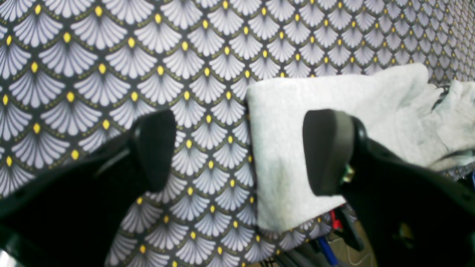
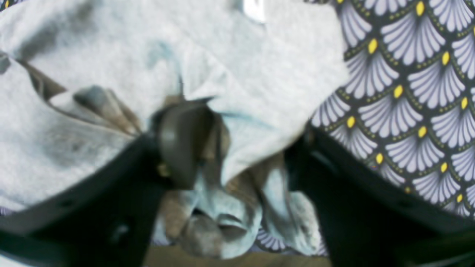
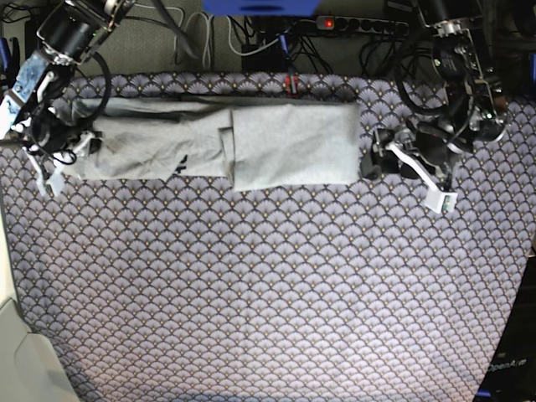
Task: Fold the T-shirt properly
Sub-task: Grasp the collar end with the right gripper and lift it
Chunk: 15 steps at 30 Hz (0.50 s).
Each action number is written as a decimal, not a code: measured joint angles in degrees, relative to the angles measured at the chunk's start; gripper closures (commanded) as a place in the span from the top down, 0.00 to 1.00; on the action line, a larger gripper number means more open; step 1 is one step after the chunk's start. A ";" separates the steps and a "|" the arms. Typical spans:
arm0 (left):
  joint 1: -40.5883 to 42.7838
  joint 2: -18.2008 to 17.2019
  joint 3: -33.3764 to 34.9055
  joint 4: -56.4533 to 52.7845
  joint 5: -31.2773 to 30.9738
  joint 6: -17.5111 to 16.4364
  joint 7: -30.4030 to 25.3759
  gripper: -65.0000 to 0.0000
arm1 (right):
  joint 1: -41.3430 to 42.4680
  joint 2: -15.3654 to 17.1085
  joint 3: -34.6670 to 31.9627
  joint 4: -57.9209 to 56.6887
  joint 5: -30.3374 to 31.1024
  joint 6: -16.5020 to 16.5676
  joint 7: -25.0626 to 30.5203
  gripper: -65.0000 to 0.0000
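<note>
1. This looks like a robotics lab or test bench rather than a home.
2. A table (image 3: pixel 268 318) fills most of the base view, covered with a purple-grey fan-scale patterned tablecloth (image 3: pixel 251 276).
3. Two black robot arms are mounted at the far corners, upper left and upper right of the frame.
4. Along the top edge, behind the table, lie a power strip (image 3: pixel 360 25) with a red light and loose tangled cables (image 3: pixel 218 38).

- Tablecloth (image 3: pixel 268 293): purple-grey fan-scale print with yellow dots, covering the whole table.
- Power strip (image 3: pixel 360 25): black, red switch lit, at 12 o'clock behind the table.
- Cables (image 3: pixel 209 38): tangled, at 11 o'clock.
</note>
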<state>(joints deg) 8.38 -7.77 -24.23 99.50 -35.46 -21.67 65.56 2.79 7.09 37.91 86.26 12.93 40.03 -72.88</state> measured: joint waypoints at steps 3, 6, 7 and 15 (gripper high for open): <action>0.00 0.00 0.00 0.00 0.00 0.00 0.00 0.80 | 0.00 -0.02 0.00 -0.02 0.02 0.00 0.00 0.27; 0.00 0.00 0.00 0.00 0.00 0.00 0.00 0.80 | -0.02 -0.11 0.00 -0.04 0.02 0.00 -0.15 0.12; 0.00 0.00 0.00 0.00 0.00 0.00 0.00 0.80 | -0.15 -0.15 -0.02 -0.02 0.11 0.02 -0.11 0.06; 0.00 -0.02 0.00 0.00 -0.02 0.00 -0.02 0.80 | -0.61 -0.15 -0.11 0.33 0.87 0.00 -0.92 0.00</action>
<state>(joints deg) 8.38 -7.79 -24.23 99.50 -35.48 -21.67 65.54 2.17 6.94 37.80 86.59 13.80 40.03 -73.80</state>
